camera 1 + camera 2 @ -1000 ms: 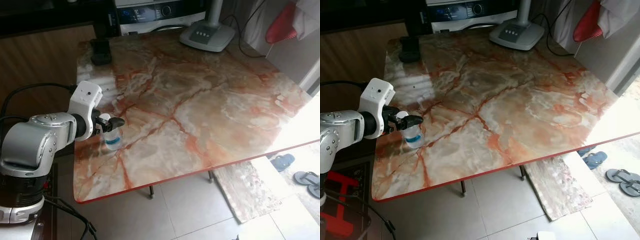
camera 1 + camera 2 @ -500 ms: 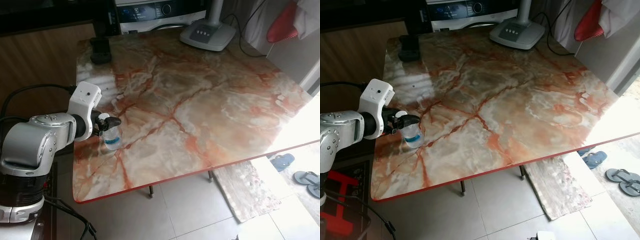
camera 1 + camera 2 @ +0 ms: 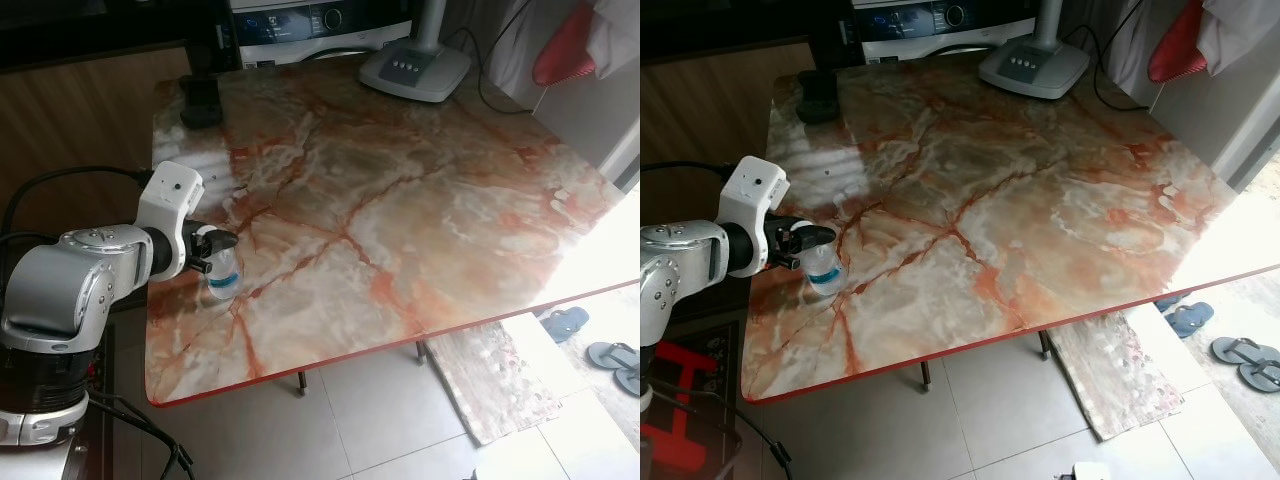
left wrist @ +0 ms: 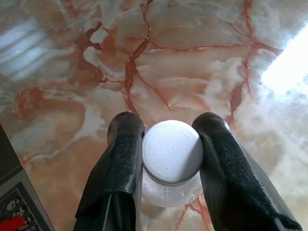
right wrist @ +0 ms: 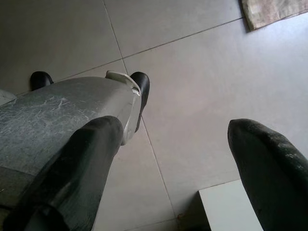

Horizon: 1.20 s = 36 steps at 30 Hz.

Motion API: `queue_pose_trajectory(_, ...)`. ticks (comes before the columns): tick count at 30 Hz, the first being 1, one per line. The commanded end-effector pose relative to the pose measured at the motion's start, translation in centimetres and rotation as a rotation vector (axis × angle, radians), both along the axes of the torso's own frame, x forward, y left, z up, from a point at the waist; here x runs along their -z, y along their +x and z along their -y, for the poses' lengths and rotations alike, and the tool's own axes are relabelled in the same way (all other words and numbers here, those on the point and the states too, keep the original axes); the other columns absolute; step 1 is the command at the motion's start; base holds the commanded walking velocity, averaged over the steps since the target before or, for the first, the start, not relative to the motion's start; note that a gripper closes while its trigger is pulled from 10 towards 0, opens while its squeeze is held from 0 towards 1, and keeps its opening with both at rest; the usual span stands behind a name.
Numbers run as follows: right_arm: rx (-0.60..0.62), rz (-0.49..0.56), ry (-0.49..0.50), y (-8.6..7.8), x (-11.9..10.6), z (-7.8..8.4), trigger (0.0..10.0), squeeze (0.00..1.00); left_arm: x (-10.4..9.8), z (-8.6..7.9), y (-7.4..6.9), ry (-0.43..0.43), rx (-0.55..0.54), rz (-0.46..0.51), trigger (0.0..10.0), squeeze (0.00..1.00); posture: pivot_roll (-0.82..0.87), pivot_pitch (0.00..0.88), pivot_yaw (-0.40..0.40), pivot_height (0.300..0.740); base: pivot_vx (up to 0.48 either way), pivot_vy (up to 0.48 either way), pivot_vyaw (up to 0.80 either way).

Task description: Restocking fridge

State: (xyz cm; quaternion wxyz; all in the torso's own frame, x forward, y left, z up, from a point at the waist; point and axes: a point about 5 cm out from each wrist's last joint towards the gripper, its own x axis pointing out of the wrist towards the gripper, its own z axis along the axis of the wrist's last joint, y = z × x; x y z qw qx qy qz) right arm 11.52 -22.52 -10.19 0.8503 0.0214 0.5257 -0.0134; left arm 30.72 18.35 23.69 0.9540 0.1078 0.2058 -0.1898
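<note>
A small clear bottle [image 3: 222, 281] with a white cap [image 4: 172, 151] and a blue label stands upright near the left edge of the marble table [image 3: 400, 210]. My left gripper [image 3: 215, 245] reaches in from the left at cap height. Both black fingers [image 4: 122, 154] press against the sides of the cap, so it is shut on the bottle. The right gripper [image 5: 175, 130] hangs over the tiled floor with its fingers wide apart and nothing between them.
A white fan base [image 3: 415, 72] stands at the table's far edge, and a black object [image 3: 200, 103] sits at the far left corner. Behind the table is an appliance [image 3: 320, 25]. A rug [image 3: 490, 385] and sandals [image 3: 615, 365] lie on the floor to the right.
The left gripper's fingers have closed in on the bottle's cap.
</note>
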Motion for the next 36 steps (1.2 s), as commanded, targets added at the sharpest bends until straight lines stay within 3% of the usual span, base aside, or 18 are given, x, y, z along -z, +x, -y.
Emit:
queue_pose_trajectory(1, -0.003, -0.028, 0.007, -0.7, 0.2, 0.0, 10.0, 0.00, 0.0, 0.0, -0.2, 0.027, -0.003, 0.008, 0.0, 0.00, 0.18, 0.123, -0.014, 0.740, 0.000, 0.000, 0.00)
queue_pose_trajectory(13, -0.013, -0.032, 0.010, -0.7, 0.2, -0.1, 10.0, 0.00, 0.2, -0.5, 0.0, 0.031, -0.064, 0.030, 0.0, 0.00, 0.17, 0.124, -0.014, 0.740, 0.000, 0.000, 0.00)
queue_pose_trajectory(19, -0.012, -0.032, 0.009, -0.8, 0.2, -0.1, 10.0, 0.00, -1.2, -2.0, 0.8, 0.127, -0.192, 0.174, 0.0, 0.00, 0.17, 0.126, -0.016, 0.740, 0.000, 0.000, 0.00)
queue_pose_trajectory(20, -0.014, -0.033, 0.009, -0.8, 0.2, 0.0, 10.0, 0.00, -1.9, -2.3, 1.1, 0.126, -0.230, 0.234, 0.0, 0.00, 0.18, 0.125, -0.017, 0.740, 0.000, 0.000, 0.00)
queue_pose_trajectory(22, -0.014, -0.033, 0.009, -0.8, 0.2, 0.0, 10.0, 0.00, -2.3, -2.5, 1.2, 0.125, -0.249, 0.264, 0.0, 0.00, 0.18, 0.125, -0.017, 0.740, 0.000, 0.000, 0.00)
queue_pose_trajectory(23, -0.014, -0.033, 0.009, -0.8, 0.2, 0.0, 10.0, 0.00, -2.6, -2.9, 1.3, 0.129, -0.278, 0.288, 0.7, 0.00, 0.17, 0.125, -0.016, 0.740, 0.000, 0.000, 0.00)
queue_pose_trajectory(25, -0.014, -0.034, 0.010, -0.8, 0.2, 0.0, 10.0, 0.00, -3.1, -4.6, 1.3, 0.137, -0.393, 0.329, 10.0, 0.00, 0.18, 0.124, -0.018, 0.740, 0.000, 0.000, 0.00)
queue_pose_trajectory(30, -0.016, -0.034, 0.013, -0.8, 0.2, -0.1, 10.0, 0.00, -1.8, -7.9, 0.9, 0.191, -0.545, 0.328, 10.0, 0.00, 0.18, 0.125, -0.017, 0.740, 0.000, 0.000, 0.00)
queue_pose_trajectory(36, -0.016, -0.034, 0.014, -0.8, 0.3, -0.1, 10.0, 0.00, 2.4, -11.2, -0.2, 0.234, -0.667, 0.258, 10.0, 0.00, 0.18, 0.125, -0.019, 0.740, 0.000, 0.000, 0.00)
